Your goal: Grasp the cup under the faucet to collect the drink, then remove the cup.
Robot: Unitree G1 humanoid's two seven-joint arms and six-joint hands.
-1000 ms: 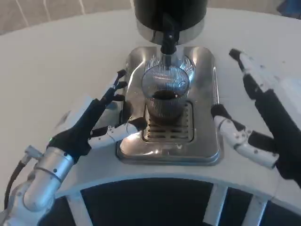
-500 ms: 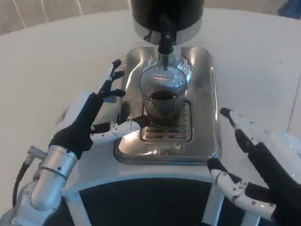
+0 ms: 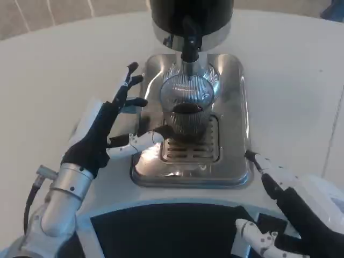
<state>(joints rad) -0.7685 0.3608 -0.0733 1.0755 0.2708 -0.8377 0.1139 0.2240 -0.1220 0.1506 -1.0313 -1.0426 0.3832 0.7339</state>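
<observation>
Just beyond left hand point(image 3: 105, 131) fingers point(image 3: 129, 88) and thumb: cup point(image 3: 187, 107), part-filled, under faucet point(image 3: 189, 45) on tray point(image 3: 231, 166). Fingers spread, just beside cup; contact unclear. Right hand point(image 3: 293, 207) low, fingers apart, holding nothing.

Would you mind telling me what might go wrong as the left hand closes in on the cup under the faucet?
1. The cup already holds dark liquid, and the left hand is open beside it; a nudge from the thumb at its base might tip or spill it.
2. The faucet hangs just over the rim, so lifting straight up could strike it.
3. The cup stands on the slotted drip tray, where it may slide.
</observation>
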